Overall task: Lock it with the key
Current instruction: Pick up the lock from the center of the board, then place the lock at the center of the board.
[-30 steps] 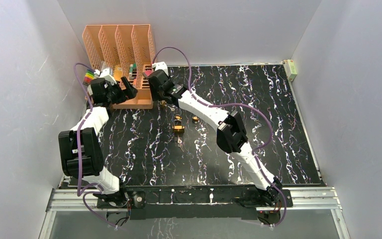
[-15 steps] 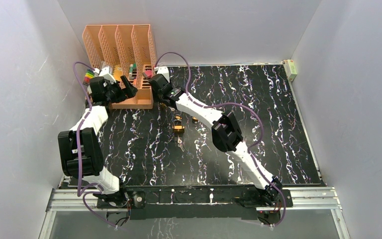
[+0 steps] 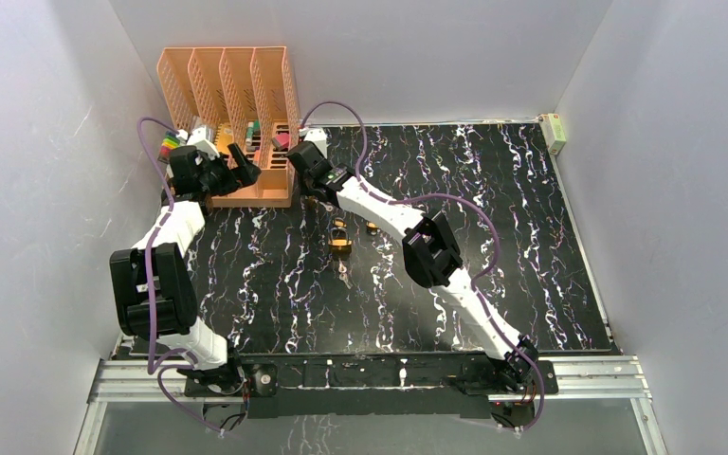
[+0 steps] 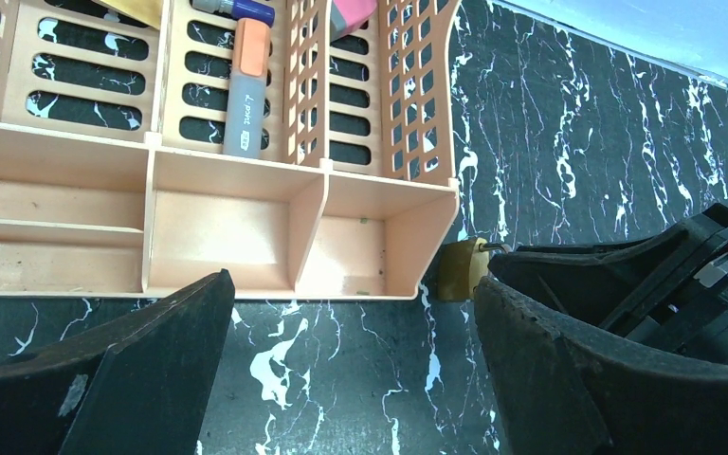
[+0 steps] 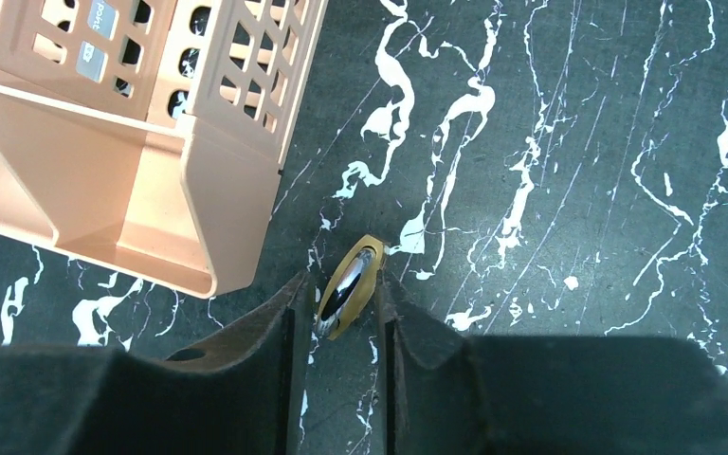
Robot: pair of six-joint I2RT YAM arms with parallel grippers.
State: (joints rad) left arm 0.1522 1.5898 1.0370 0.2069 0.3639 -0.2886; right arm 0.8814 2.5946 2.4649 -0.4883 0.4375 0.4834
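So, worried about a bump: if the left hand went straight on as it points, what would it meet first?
Most likely the front wall of the orange desk organizer, straight ahead of the open left hand; how near is unclear.

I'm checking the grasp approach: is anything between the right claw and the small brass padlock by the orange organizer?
Nothing visible stands between them. The padlock sits right between the fingers of the right claw. The corner of the orange organizer lies just beside the padlock, not between it and the fingers.
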